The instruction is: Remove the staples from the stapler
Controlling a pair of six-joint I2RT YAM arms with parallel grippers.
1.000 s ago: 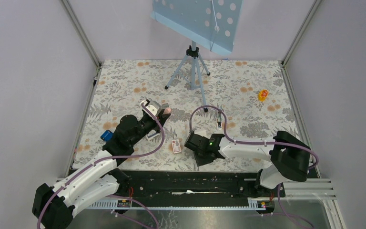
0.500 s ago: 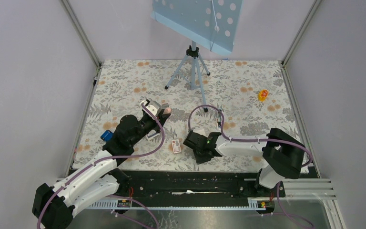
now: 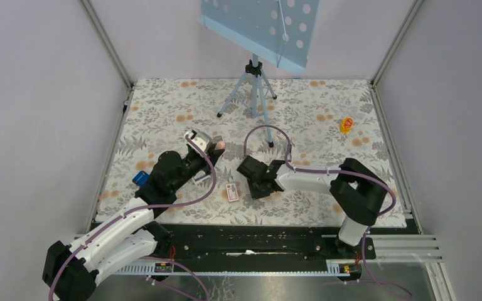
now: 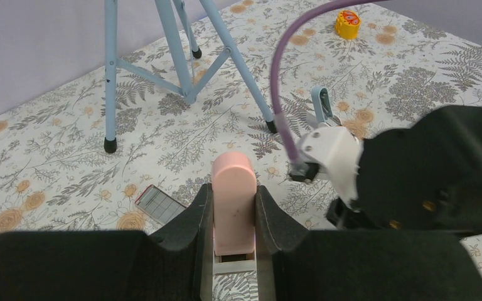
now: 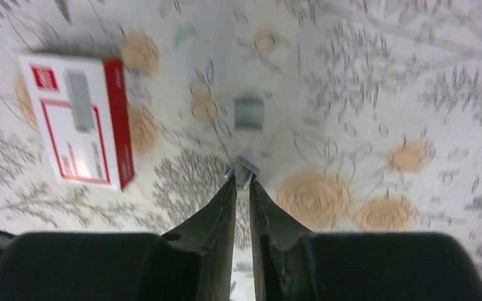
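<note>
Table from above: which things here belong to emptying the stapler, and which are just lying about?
In the job: pink stapler clamped in the left gripper; silvery staples pinched by the right gripper.
Lying about: red-and-white box, blue tripod stand, yellow object, small blue item.

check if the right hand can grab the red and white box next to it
Probably not yet: the right hand looks shut on a small strip of staples, so it is occupied. The red and white box lies flat close by, with only bare mat between.
</note>
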